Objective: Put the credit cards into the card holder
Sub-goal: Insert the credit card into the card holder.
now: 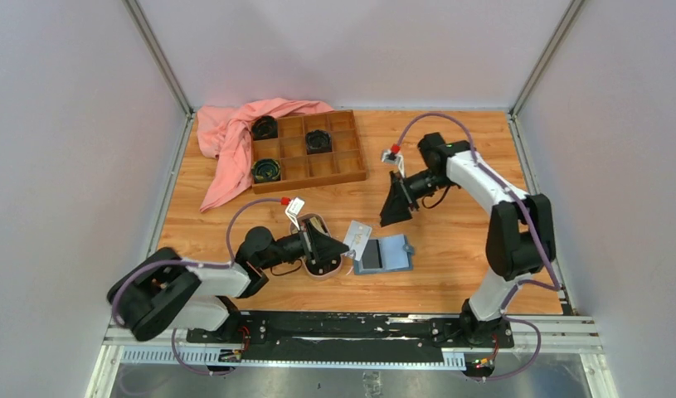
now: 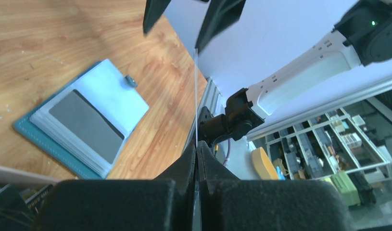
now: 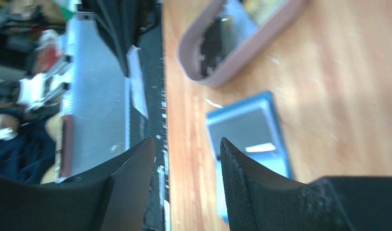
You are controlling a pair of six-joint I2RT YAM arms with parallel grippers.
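Note:
The blue card holder (image 1: 394,252) lies open on the table, with a dark grey card (image 1: 372,255) lying on its left half. My left gripper (image 1: 338,242) is shut on a pale card (image 1: 359,237) and holds it tilted just left of the holder. In the left wrist view the card (image 2: 196,96) shows edge-on between the shut fingers (image 2: 186,161), and the holder (image 2: 114,94) with the grey card (image 2: 85,125) is to the left. My right gripper (image 1: 396,207) is open and empty, up behind the holder. The right wrist view shows the holder (image 3: 273,144) below it.
A pink oval dish (image 1: 323,272) sits under my left gripper, its contents mostly hidden; it also shows in the right wrist view (image 3: 242,62). A brown wooden compartment tray (image 1: 351,170) with dark round things and a pink cloth (image 1: 231,137) lie at the back left.

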